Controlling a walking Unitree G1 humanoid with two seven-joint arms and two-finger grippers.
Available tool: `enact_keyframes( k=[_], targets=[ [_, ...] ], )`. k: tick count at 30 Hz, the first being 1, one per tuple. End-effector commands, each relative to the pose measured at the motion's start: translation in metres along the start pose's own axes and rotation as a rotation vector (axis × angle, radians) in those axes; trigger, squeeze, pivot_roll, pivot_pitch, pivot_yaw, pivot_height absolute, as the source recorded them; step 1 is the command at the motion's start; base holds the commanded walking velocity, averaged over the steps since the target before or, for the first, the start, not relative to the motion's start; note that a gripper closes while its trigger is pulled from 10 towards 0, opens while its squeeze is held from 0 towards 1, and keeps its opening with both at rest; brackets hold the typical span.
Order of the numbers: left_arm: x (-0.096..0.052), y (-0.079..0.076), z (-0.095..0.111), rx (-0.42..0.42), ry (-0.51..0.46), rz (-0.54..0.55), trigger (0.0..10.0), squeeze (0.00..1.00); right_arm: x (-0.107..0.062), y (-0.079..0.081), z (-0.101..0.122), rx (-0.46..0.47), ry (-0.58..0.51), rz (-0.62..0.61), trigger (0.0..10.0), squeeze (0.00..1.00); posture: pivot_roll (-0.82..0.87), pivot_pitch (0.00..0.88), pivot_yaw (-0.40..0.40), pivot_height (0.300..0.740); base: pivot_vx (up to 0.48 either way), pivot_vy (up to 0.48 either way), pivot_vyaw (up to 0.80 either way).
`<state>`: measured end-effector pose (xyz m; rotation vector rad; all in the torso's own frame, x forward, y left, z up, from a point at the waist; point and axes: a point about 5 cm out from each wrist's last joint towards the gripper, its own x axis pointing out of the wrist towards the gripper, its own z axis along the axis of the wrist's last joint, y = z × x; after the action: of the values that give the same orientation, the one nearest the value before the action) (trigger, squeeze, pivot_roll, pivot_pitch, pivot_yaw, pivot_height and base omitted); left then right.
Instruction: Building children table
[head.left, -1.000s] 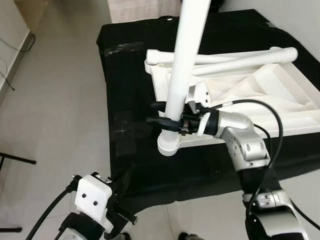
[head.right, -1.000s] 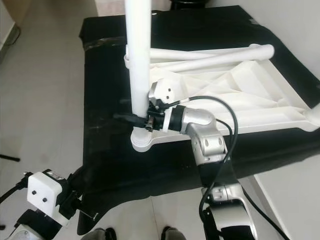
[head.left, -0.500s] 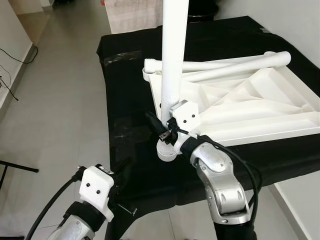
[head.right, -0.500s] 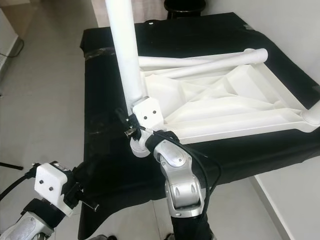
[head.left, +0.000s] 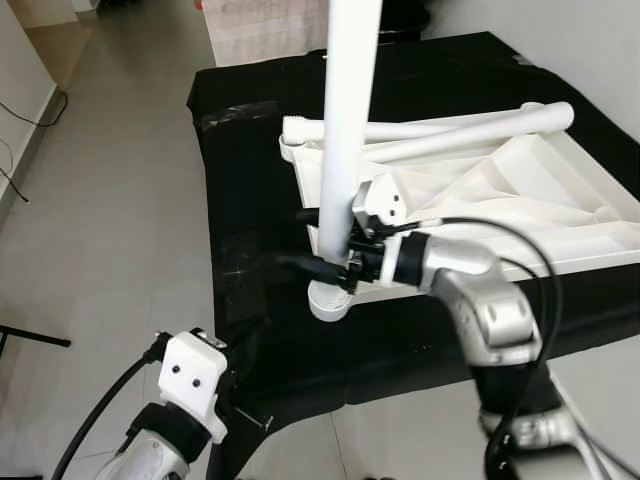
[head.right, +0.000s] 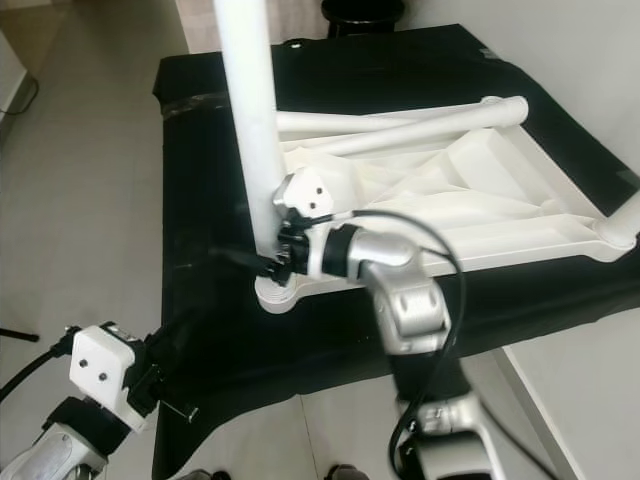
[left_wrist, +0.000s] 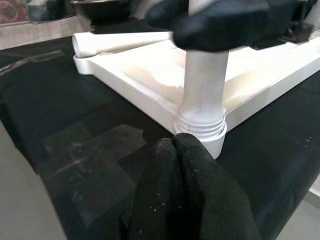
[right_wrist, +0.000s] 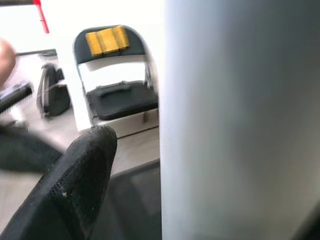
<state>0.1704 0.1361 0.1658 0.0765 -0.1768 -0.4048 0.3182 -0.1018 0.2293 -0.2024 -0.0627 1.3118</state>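
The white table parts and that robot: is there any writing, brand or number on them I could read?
None can be read: the table top, the upright leg between the right gripper's fingers and the black cloth bear no lettering.
The chair's yellow patch: too blurred to tell.

Right gripper (head.left: 318, 240) fingers straddle something; left gripper (left_wrist: 192, 200) fingers closed.

Indoor room, likely home or office: grey tiled floor (head.left: 110, 200), black-draped worktable (head.left: 250, 200), folding chair (right_wrist: 117, 80) by a white wall.
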Motion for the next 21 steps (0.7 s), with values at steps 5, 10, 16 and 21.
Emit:
enact_keyframes(
  k=[5,10,16,21],
  targets=[
    [-0.008,-0.005,0.002,0.001,0.023,-0.006,10.0,0.00,0.001,-0.015,-0.002,0.017,0.029,0.163,10.0,0.00,0.11,0.213,-0.021,0.740,0.000,0.000,0.00],
    [-0.014,-0.009,0.003,-0.006,0.037,-0.020,10.0,0.00,0.001,-0.033,0.006,0.021,0.021,0.227,9.8,0.00,0.14,0.234,-0.018,0.740,0.000,0.000,0.00],
    [-0.020,-0.012,0.005,-0.011,0.049,-0.028,10.0,0.00,0.001,-0.043,0.001,0.054,0.026,0.227,0.0,0.00,0.15,0.249,-0.012,0.740,0.000,0.000,0.00],
    [-0.021,-0.013,0.005,-0.014,0.055,-0.029,10.0,0.00,-0.004,-0.045,-0.001,0.072,0.016,0.226,0.0,0.00,0.15,0.247,-0.012,0.740,0.000,0.000,0.00]
  ],
)
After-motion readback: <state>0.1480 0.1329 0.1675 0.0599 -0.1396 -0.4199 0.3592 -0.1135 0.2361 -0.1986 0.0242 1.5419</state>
